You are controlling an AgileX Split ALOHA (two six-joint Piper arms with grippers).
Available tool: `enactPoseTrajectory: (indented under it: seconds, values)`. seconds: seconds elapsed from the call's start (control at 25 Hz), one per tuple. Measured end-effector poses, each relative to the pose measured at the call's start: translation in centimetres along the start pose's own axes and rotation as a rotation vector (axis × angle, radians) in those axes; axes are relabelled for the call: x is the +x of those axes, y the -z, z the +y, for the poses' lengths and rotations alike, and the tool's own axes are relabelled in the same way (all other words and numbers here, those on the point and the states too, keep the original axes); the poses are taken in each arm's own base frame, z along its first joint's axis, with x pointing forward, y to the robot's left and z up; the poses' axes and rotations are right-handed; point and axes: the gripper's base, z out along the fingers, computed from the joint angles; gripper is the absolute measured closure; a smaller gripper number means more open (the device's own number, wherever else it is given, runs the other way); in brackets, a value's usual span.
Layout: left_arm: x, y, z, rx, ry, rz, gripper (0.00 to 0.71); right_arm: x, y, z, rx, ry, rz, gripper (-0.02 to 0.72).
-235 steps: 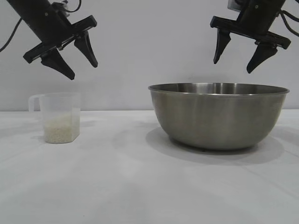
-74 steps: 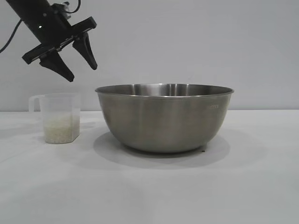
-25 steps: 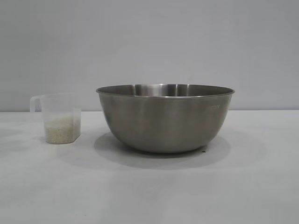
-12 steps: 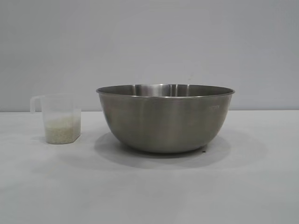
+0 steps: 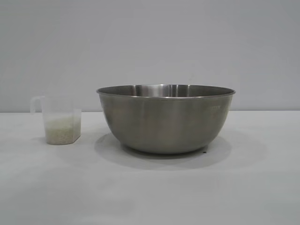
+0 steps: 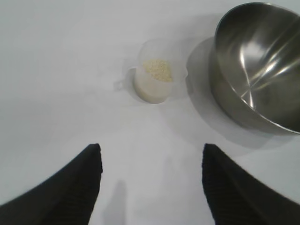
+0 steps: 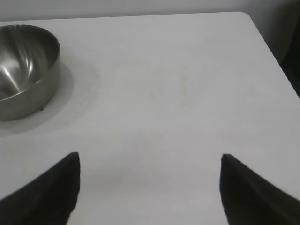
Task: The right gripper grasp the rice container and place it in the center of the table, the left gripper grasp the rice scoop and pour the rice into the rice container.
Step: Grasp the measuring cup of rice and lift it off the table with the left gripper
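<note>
One large round brushed-steel mixing bowl, the rice container (image 5: 166,118), stands upright on the flat white table (image 5: 150,192), and everything else is placed from it. Its thin rolled rim is level, its grey wall curves down to a narrow base, and its inside shows bright streaks of reflected light and no grains.

One small translucent frosted-plastic measuring cup, the rice scoop (image 5: 60,120), stands upright near the bowl, on the left in the exterior view, with a clear gap between them. Its loop handle points away from the bowl. One low heap of white uncooked rice (image 5: 61,130) fills only the bottom part of the cup.

Two black grippers show, each in its own wrist view only. The left gripper (image 6: 152,180) hangs above bare table some way from the cup and the bowl, its two pointed fingers spread apart with nothing between them. The right gripper (image 7: 150,187) hangs over the table on the bowl's other side, well apart from it, fingers spread wide and holding nothing.
</note>
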Motion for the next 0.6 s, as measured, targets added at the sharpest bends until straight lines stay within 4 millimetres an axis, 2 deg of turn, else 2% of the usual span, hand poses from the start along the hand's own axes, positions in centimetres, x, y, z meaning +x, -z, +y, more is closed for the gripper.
enactPoseTrajectory:
  seconds: [0.36, 0.48, 0.6]
  values:
    - [0.9, -0.4, 1.3, -0.098, 0.005, -0.1, 0.305, 0.0, 0.0, 0.0, 0.0, 0.0, 0.0, 0.15]
    - [1.6, -1.3, 1.6, -0.13, -0.024, -0.095, 0.305, 0.0, 0.0, 0.0, 0.0, 0.0, 0.0, 0.15]
    - [2.3, -2.5, 1.0, -0.116, -0.113, -0.081, 0.305, 0.0, 0.0, 0.0, 0.0, 0.0, 0.0, 0.15]
